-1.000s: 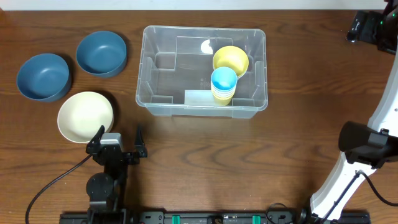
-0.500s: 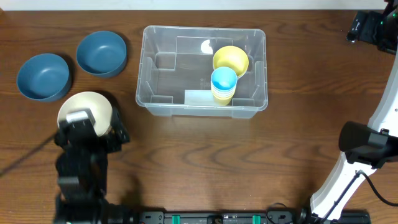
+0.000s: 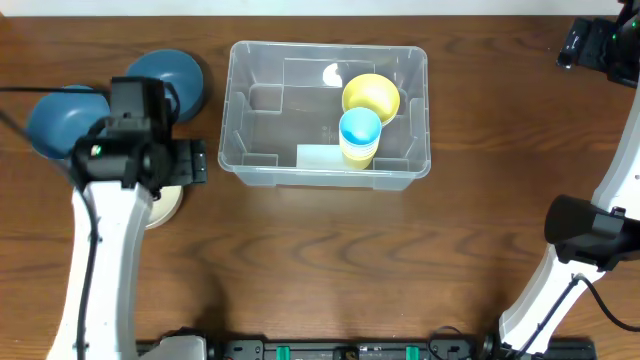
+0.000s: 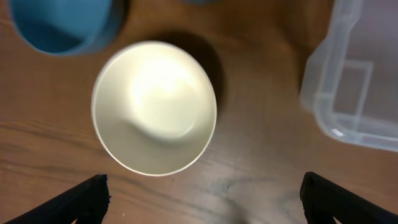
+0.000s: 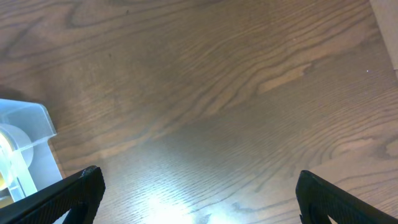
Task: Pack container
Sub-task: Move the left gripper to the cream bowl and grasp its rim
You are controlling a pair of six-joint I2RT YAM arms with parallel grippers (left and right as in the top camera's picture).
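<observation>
The clear container [image 3: 325, 176] stands at the middle back of the table, and its corner shows in the left wrist view [image 4: 348, 93] and the right wrist view [image 5: 25, 127]. Inside it are a yellow bowl [image 3: 371, 96] and a blue cup [image 3: 360, 130] on a stack of yellow cups. My left gripper [image 4: 214, 202] hangs open well above the table, over the cream bowl [image 4: 154, 106], holding nothing. The left arm hides most of that bowl [image 3: 163, 203] from overhead. My right gripper [image 5: 199, 199] is open over bare wood to the right of the container.
Two blue bowls [image 3: 55, 122] [image 3: 170, 75] sit at the back left, one partly under my left arm. The right arm's base [image 3: 585, 230] stands at the front edge, toward the right. The table's edge [image 5: 388, 37] shows at the upper right in the right wrist view.
My left arm has swung from the table's front edge up and back until its open gripper is over the cream bowl. The right arm and the container's contents have not moved.
</observation>
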